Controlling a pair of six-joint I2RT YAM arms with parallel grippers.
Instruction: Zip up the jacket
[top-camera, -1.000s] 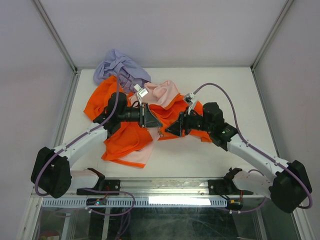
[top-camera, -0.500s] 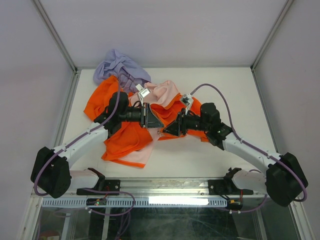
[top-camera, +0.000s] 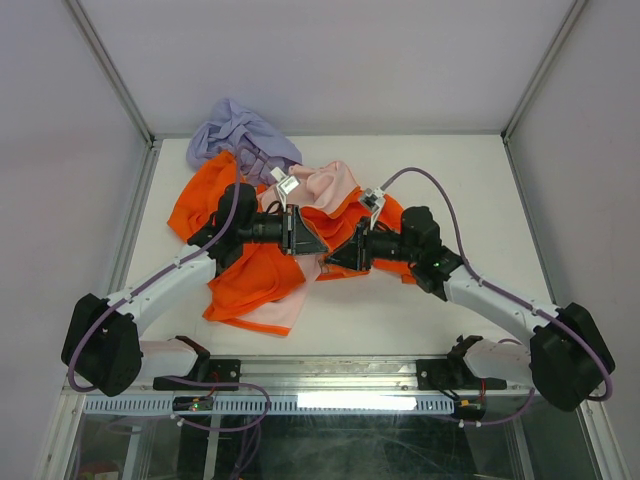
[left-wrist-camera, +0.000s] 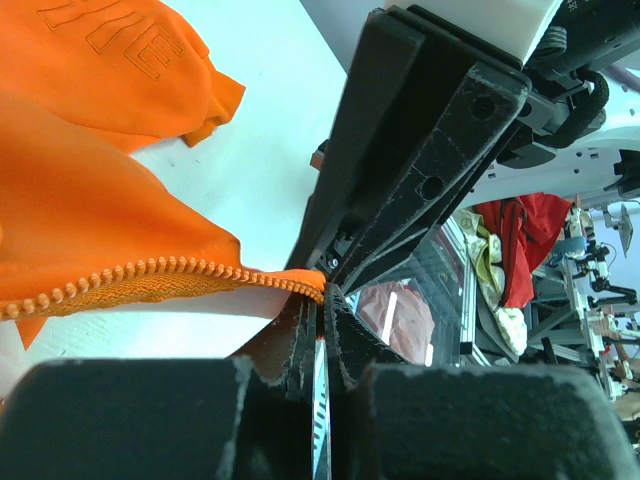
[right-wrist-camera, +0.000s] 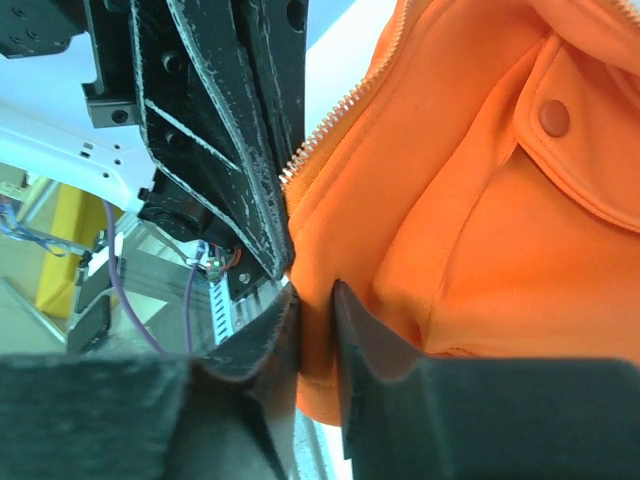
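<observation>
The orange jacket (top-camera: 245, 275) lies crumpled in the middle of the table with its pale pink lining (top-camera: 330, 183) turned up at the back. My left gripper (top-camera: 303, 243) is shut on the end of one zipper edge (left-wrist-camera: 150, 272), orange teeth running left from the jaws (left-wrist-camera: 322, 300). My right gripper (top-camera: 338, 257) is shut on a fold of the jacket's other front edge (right-wrist-camera: 330, 170), whose zipper teeth run up past the jaws (right-wrist-camera: 315, 300). The two grippers face each other, fingertips almost touching, well above the table.
A lavender-purple garment (top-camera: 240, 132) lies bunched at the back left, touching the jacket. White table (top-camera: 440, 165) shows at the right and front. Enclosure posts stand at the back corners.
My right gripper has moved left toward the left gripper, bringing its jacket edge closer. The left arm has barely moved.
</observation>
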